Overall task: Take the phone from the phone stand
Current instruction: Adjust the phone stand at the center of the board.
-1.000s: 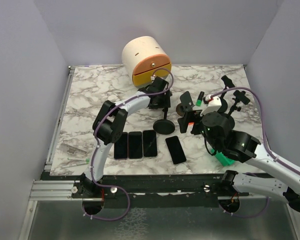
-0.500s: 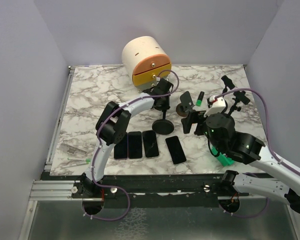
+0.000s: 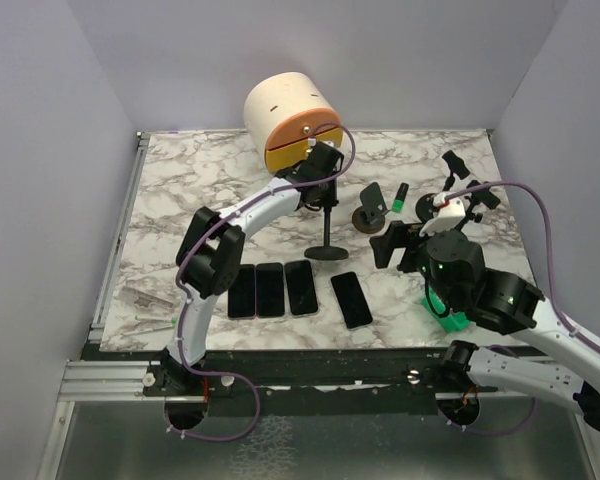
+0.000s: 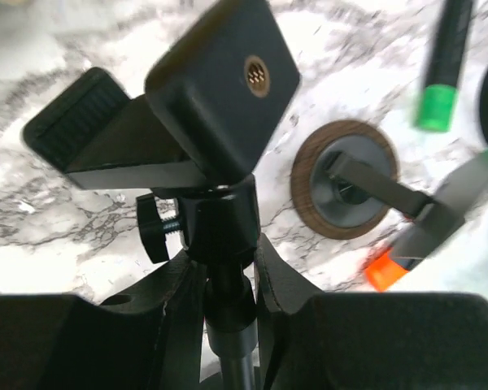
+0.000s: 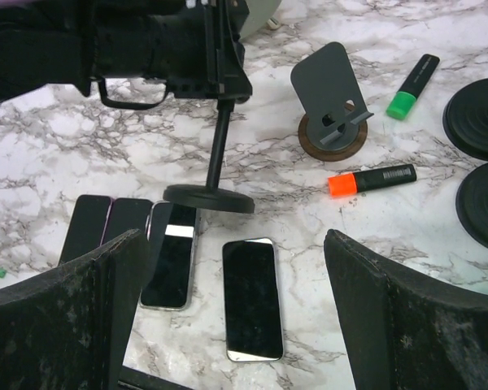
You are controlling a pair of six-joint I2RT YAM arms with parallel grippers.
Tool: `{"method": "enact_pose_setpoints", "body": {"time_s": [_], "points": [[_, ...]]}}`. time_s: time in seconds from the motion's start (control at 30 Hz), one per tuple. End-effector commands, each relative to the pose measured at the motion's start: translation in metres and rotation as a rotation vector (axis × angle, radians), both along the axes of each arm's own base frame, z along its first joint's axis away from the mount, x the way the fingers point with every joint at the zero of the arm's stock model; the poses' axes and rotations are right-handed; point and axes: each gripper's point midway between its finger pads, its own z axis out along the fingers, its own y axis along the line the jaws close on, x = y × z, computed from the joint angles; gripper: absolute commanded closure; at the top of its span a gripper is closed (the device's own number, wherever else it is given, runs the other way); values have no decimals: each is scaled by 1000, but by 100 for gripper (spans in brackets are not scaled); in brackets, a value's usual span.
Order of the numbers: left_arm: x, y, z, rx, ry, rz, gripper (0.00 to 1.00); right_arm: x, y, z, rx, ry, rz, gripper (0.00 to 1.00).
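A black pole phone stand (image 3: pixel 327 225) is held tilted mid-table, its round base off the table. Its clamp head (image 4: pixel 203 106) holds nothing. My left gripper (image 3: pixel 320 172) is shut on the stand's pole (image 4: pixel 228 309) just under the head, with one finger (image 4: pixel 175 305) on each side. Several dark phones lie flat in front of the stand. The nearest single phone (image 5: pixel 250 298) lies to the right of a row of three (image 3: pixel 270 290). My right gripper (image 5: pixel 236 268) is open and empty, hovering above that single phone (image 3: pixel 351 298), near right of the stand.
A small wood-based stand (image 3: pixel 370 205) sits right of the pole. A green highlighter (image 3: pixel 400 197) and an orange one (image 5: pixel 372 179) lie nearby. Two black round bases (image 5: pixel 480 114) are at the right. A cream and orange drum (image 3: pixel 292 120) stands at the back.
My left gripper closed on the pole and lifted the stand, and the stand is now tilted. My right gripper moved slightly up and to the right.
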Motion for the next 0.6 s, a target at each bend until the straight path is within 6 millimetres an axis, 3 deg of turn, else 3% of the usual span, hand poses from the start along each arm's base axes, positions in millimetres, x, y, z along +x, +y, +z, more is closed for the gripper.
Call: {"method": "enact_pose_setpoints", "body": {"time_s": [0.0,0.2,0.33,0.5,0.57], "points": [[10,-8,110,-146,-199,6,100,-3,-12,-3,-12,5,-33,6],[0,-2,148,-209,-322,-13,100,-6,-18,-1,-6,0,-34,6],[-3,9,175,-258,-527,-32,100,-9,-21,1,4,-8,-27,7],[-21,28,185,-311,-800,-71,100,-12,-23,2,19,-22,-12,7],[-30,27,189,-323,-890,-125,100,-13,-23,1,22,-25,-6,7]]}}
